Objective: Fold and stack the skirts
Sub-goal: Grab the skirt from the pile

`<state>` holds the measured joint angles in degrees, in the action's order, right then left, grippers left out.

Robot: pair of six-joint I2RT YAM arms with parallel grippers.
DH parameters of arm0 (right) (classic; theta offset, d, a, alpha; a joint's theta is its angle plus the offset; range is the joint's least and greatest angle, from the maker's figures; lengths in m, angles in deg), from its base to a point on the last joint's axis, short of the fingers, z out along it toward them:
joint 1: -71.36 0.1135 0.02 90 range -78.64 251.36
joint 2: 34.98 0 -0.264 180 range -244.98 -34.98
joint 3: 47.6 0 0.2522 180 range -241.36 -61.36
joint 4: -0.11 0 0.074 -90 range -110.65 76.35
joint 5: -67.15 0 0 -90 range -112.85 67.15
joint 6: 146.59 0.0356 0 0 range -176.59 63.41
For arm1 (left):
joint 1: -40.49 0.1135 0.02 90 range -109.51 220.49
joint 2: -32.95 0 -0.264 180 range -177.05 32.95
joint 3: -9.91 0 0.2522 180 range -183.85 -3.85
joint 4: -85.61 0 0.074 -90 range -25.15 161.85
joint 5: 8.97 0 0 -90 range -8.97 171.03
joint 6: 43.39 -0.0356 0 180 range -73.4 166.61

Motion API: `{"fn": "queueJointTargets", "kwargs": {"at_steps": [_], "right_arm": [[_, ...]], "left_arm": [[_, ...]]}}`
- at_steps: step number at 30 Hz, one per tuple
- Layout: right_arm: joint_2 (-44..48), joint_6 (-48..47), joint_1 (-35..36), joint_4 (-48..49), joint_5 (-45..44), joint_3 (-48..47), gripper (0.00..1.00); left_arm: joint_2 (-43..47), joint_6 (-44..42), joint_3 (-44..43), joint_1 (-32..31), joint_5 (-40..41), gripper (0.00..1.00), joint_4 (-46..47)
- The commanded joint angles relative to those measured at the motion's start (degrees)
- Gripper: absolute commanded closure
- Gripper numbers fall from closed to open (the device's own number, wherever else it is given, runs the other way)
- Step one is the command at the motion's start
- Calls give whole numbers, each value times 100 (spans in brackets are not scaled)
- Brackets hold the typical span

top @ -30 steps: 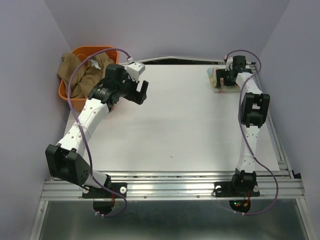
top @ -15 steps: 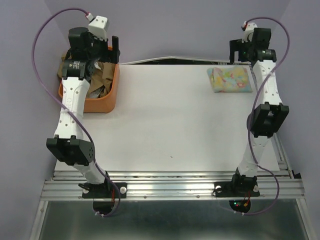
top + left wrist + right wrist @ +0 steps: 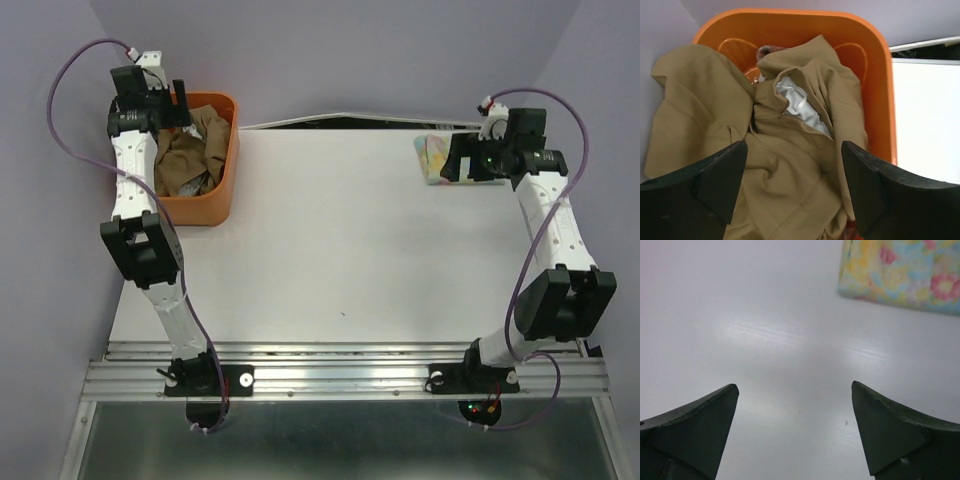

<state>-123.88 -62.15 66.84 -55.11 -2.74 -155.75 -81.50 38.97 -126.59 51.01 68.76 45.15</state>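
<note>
Fingers (image 3: 715, 185) of your left gripper (image 3: 792, 160) stand wide apart with nothing clamped between them, and those of your right gripper (image 3: 794, 395) are spread just as wide over bare tabletop. Starting near, both arm bases sit at the near edge of the white table (image 3: 340, 240), whose middle carries nothing but a faint speck. Farther out on the right, your right gripper hangs at the far right corner. The pastel floral skirt (image 3: 900, 275) lies folded flat on the table there. In the wrist view it sits beyond and to the right of the fingertips, apart from them. On the far left, your left arm reaches up along the table's edge and your left gripper hovers over the orange basket (image 3: 790, 25), which stands at the far left corner. The tan-brown skirt (image 3: 700, 100) fills that basket in a crumpled heap, one fold spilling over the left rim, with a pale lining (image 3: 800, 102) showing in the middle. The fingertips do not touch the cloth. A small reddish scrap (image 3: 767, 50) peeks out by the basket's far wall, too little of it showing to say what it is.
</note>
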Motion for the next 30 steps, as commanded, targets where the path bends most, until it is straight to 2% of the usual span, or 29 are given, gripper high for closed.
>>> {"fn": "queueJointTargets", "kwargs": {"at_steps": [1, 6, 14, 15, 19, 23, 25, 29, 30], "right_arm": [[470, 187, 3, 102, 282, 833, 0], [637, 134, 3, 111, 221, 1414, 0], [277, 301, 3, 76, 194, 1292, 0], [234, 293, 3, 76, 194, 1274, 0], [145, 258, 3, 41, 159, 1256, 0], [136, 214, 3, -12, 124, 1230, 0], [145, 213, 3, -21, 133, 1230, 0], [215, 275, 3, 5, 212, 1256, 0], [250, 292, 3, 32, 255, 1274, 0]], "left_arm": [[-243, 631, -136, 81, -74, 13, 718], [-832, 955, -41, 73, -328, 13, 1244], [-1456, 1282, 22, 90, -302, 14, 1746], [-1492, 1309, 74, 90, -285, 16, 1869], [-1580, 1405, 145, 125, -223, 29, 2045], [-1431, 1624, 346, 248, -336, 55, 2353], [-1300, 1660, 338, 283, -381, 60, 2388], [-974, 1529, 286, 310, -557, 80, 2354], [-817, 1450, 225, 310, -600, 90, 2275]]}}
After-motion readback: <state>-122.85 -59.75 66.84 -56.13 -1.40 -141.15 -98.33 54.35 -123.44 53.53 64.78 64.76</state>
